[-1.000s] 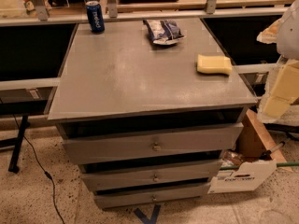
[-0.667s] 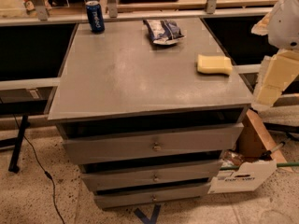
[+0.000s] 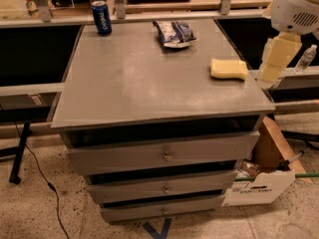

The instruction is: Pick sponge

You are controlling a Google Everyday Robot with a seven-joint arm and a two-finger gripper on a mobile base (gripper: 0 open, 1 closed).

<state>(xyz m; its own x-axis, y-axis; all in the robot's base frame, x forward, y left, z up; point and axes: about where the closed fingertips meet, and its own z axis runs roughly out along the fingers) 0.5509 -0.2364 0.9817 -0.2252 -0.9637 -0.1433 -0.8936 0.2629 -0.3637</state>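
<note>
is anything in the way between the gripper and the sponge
Nothing visible does. The gripper hangs just off the right edge of the cabinet top, close beside the sponge. The snack bag and blue can sit near the far edge, away from that gap.

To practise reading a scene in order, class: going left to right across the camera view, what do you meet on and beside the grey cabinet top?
In order: blue can → blue-and-white snack bag → pale yellow sponge → gripper, just past the cabinet top's right edge, beside the sponge.
</note>
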